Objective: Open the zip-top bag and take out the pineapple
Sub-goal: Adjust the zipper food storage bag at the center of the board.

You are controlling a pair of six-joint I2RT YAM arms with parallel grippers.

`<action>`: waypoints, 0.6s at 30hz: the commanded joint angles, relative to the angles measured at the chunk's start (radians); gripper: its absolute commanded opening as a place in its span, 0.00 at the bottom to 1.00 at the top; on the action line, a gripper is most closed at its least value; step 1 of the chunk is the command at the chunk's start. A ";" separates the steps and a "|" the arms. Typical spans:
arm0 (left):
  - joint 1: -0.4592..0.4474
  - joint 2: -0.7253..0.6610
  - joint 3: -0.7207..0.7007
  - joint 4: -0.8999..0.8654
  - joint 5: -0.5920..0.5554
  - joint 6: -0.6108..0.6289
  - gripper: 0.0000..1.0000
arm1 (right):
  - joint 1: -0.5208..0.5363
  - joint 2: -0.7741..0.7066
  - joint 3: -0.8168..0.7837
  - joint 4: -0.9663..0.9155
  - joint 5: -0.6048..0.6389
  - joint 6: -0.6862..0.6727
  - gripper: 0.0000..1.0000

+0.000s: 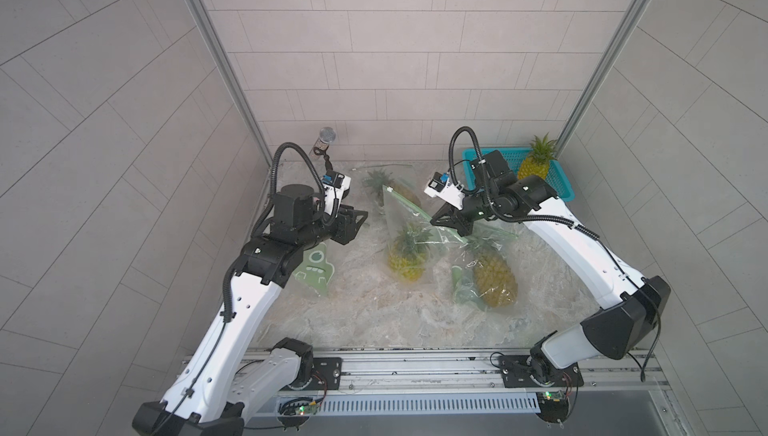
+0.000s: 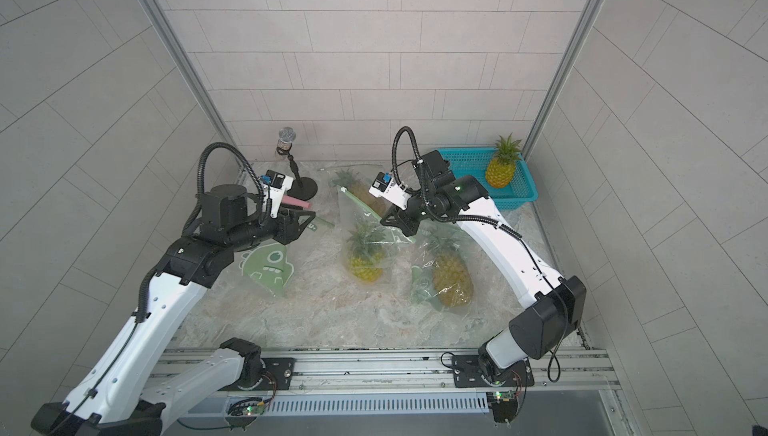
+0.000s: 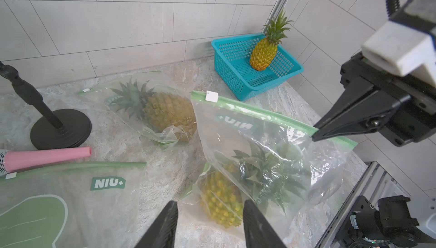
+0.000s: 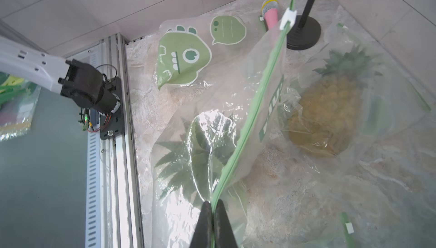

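The zip-top bag with the pineapple still inside sits well apart from the teal basket, out toward the left arm's side of it and nearer the robot's base. The right gripper is clamped tight on one end of the bag's green zip strip and holds that edge up off the worktop, so the bag hangs tilted. The fruit's weight rests low in the bag, on or close to the worktop.

The white slider sits at the strip's other end, the one farthest from the basket. Along the stretch in view the strip looks pressed together, though I cannot tell for certain whether the track has parted.

The left gripper hovers farther still from the basket. Its jaws are about half apart, holding nothing and touching nothing.

My judgement is that the task is at an early to middle stage. The bag is secured and lifted, but its mouth is not visibly spread and the pineapple has not come out. Widening the opening and pulling the fruit free are both left.

A bare pineapple already stands in the basket. Two more bagged pineapples lie nearby, one on the base side of the basket and one level with it. A flat bag printed with a green dinosaur lies farthest away.
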 commanded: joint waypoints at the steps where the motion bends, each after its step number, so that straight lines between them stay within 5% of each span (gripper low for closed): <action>1: 0.056 0.019 -0.025 0.111 0.163 0.057 0.49 | 0.007 -0.067 0.009 -0.029 -0.070 -0.127 0.00; 4: 0.098 0.050 -0.033 0.174 0.308 0.135 0.48 | 0.016 -0.089 -0.009 -0.013 -0.093 -0.127 0.00; 18: 0.209 0.117 -0.079 0.297 0.637 0.515 0.51 | 0.042 -0.129 -0.052 -0.003 -0.132 -0.199 0.00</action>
